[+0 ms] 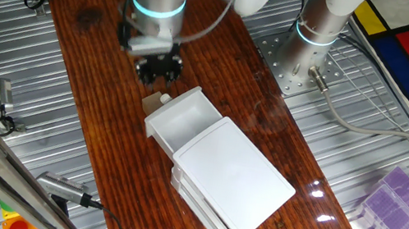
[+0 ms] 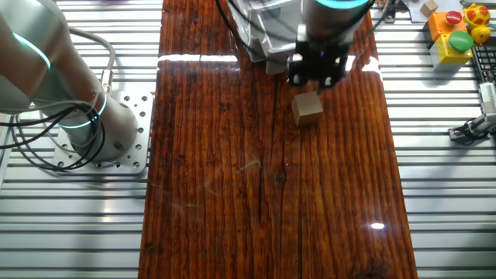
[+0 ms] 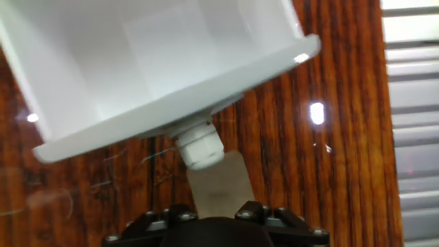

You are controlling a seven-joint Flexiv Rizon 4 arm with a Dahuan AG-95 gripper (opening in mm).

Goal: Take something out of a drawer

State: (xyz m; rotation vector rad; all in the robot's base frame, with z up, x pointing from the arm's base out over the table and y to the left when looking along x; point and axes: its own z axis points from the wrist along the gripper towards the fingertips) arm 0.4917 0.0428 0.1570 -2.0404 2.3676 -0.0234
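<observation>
The white stacked box [image 1: 232, 173] has its uppermost drawer [image 1: 180, 119] pulled out, and the tray looks empty in the hand view [image 3: 158, 62]. Its round white knob [image 3: 201, 147] points at my gripper. The tan block [image 2: 308, 108] lies on the wooden table just in front of the knob, and it shows in the hand view [image 3: 218, 182] and partly in one fixed view [image 1: 151, 102]. My gripper [image 2: 318, 76] hangs just above and behind the block, apart from it, with the jaws spread and nothing between them. Its fingertips are hidden in the hand view.
The wooden table top [image 2: 256, 201] is flanked by ribbed metal surfaces. The arm's base [image 1: 318, 34] stands behind the box. A purple container [image 1: 396, 201] sits at the right, and a yellow button box [image 2: 457, 35] at a far corner.
</observation>
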